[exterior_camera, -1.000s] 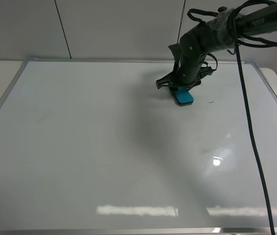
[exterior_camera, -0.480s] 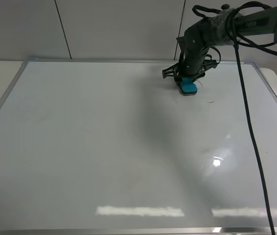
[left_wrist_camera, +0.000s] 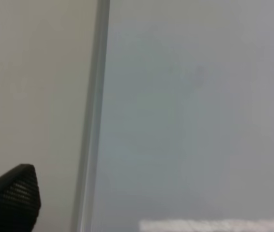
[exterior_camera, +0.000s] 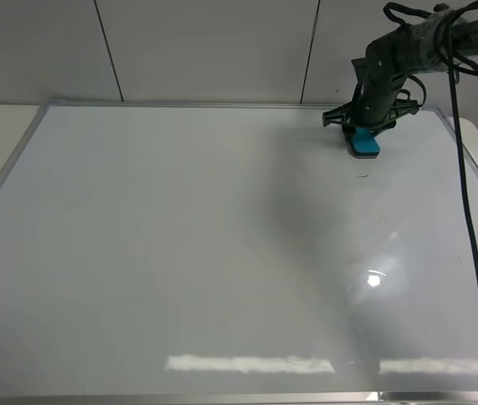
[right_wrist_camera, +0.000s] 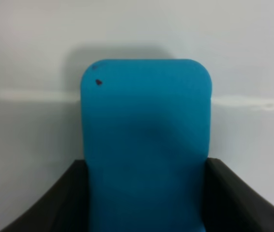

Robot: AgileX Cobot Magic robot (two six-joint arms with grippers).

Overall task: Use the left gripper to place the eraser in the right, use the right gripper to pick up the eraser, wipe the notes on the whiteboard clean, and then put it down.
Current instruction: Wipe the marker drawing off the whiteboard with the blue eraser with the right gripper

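Nearer right edge of whiteboard point(exterior_camera: 180, 253): eraser point(exterior_camera: 363, 142)

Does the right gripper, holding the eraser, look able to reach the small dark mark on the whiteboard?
Probably yes. The right gripper holds the eraser close to the mark, with only bare whiteboard between them.

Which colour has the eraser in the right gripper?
The eraser is teal-blue; the right wrist view shows it best.
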